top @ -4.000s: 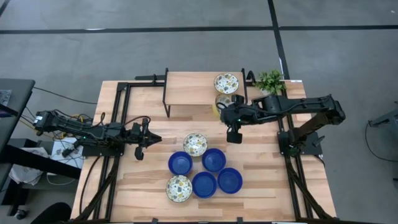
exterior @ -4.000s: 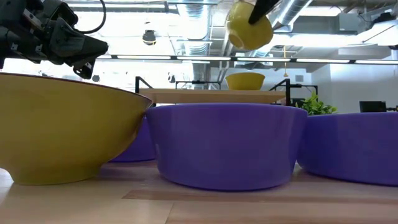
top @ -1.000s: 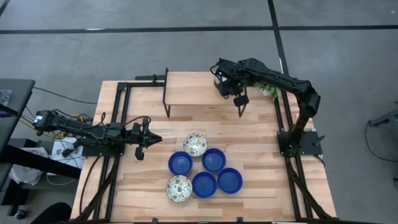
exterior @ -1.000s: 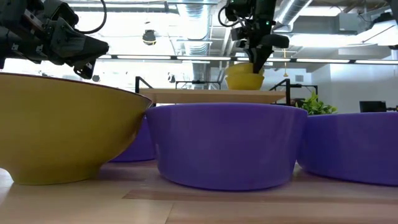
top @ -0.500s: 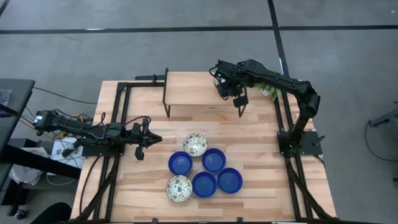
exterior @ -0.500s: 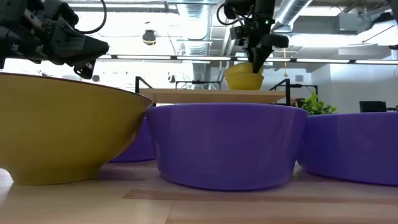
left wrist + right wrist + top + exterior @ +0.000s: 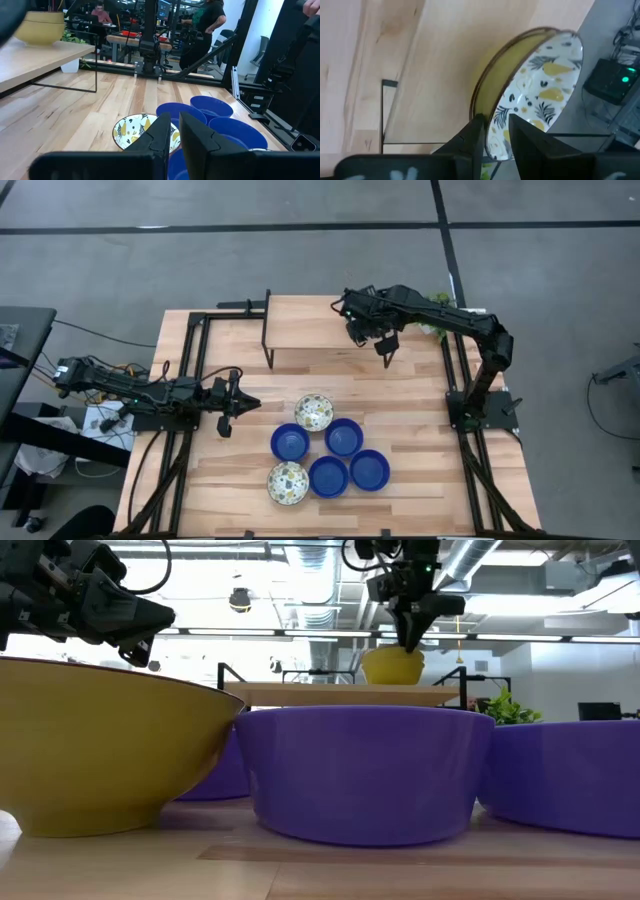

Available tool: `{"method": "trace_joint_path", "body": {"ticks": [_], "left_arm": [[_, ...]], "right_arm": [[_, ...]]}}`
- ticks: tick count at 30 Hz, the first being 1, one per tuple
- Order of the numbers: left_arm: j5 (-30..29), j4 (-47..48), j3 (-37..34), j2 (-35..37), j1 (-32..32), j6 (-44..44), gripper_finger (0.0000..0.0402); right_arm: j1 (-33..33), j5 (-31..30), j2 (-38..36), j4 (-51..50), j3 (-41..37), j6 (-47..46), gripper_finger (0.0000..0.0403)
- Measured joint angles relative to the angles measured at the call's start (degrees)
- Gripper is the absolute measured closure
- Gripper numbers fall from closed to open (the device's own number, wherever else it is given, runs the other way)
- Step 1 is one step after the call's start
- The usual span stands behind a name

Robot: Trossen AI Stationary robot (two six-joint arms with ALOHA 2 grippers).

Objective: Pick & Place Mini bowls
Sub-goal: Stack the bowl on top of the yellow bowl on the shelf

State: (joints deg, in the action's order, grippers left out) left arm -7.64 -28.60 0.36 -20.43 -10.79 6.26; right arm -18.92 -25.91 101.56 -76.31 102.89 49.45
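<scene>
Pale wooden boards make up the surface we work over, with a raised shelf at its far side. Our right jaws hang over that shelf, and in the right wrist view a floral bowl sits right at their tips, its rim in the narrow gap between the two fingers; the jaws look slightly parted, and we cannot tell whether they grip the rim. From table height, the stacked yellowish bowls stand upright on the shelf directly below these jaws, mouths up. Just beyond the right arm lies a small green plant.

Our left jaws wait well apart from the shelf, pressed nearly together and holding nothing. Ahead of them a cluster of bowls rests on the surface: a floral bowl nearest, four blue bowls beside and past it, and a second floral bowl at the near edge, all mouths up. Nothing stands between the left jaws and that cluster. Beyond the surface, people show among desks.
</scene>
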Motion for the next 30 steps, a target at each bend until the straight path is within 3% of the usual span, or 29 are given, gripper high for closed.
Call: {"method": "trace_joint_path", "body": {"ticks": [15,30], "left_arm": [[0.0,-0.1,0.0,0.0,0.0,0.0,0.0363],[0.0,-1.2,0.0,0.0,0.0,0.0,0.0363]], "right_arm": [[3.6,-2.2,-4.4,-0.4,0.0,-0.8,0.0321],[-1.2,2.4,-2.4,2.9,0.0,-10.0,0.0321]]}}
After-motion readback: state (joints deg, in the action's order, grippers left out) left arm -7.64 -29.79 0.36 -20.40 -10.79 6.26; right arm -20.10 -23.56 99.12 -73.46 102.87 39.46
